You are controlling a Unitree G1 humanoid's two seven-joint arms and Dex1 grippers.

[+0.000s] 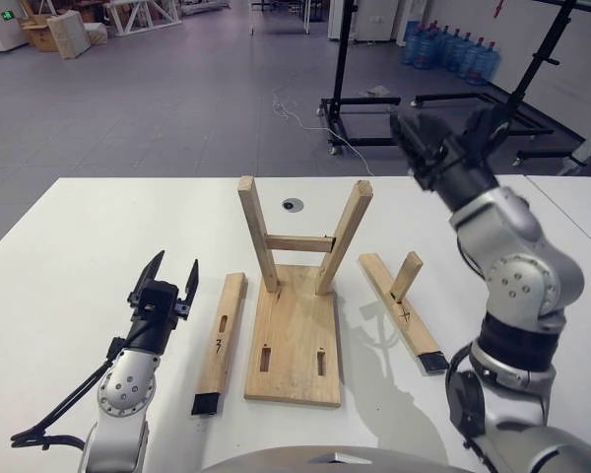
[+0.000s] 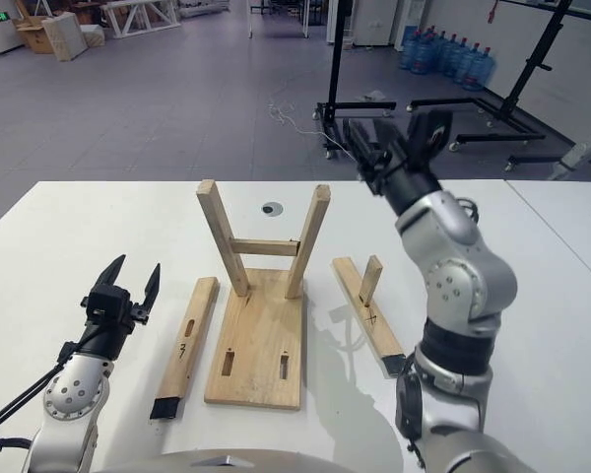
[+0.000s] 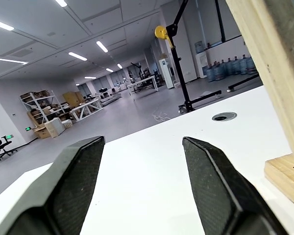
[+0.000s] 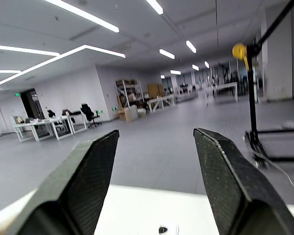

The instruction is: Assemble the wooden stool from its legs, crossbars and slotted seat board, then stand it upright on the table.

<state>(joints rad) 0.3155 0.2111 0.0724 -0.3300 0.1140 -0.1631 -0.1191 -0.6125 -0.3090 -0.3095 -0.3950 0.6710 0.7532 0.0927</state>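
The slotted seat board (image 1: 295, 340) lies flat on the white table (image 1: 69, 256). Two legs joined by a crossbar (image 1: 300, 242) stand in its far slots as an upright frame (image 1: 259, 236). A loose leg (image 1: 220, 340) lies left of the board. Another loose leg (image 1: 399, 307) lies right of it with a short crossbar (image 1: 406, 276) sticking up from it. My left gripper (image 1: 164, 274) rests open over the table, left of the loose leg. My right gripper (image 1: 443, 133) is raised open above the table's far right part, holding nothing.
A round grommet hole (image 1: 293, 205) sits in the table behind the frame. Black metal stands (image 1: 374, 108) and blue water jugs (image 1: 453, 49) stand on the floor beyond the table. A black cable (image 1: 59, 414) trails by my left arm.
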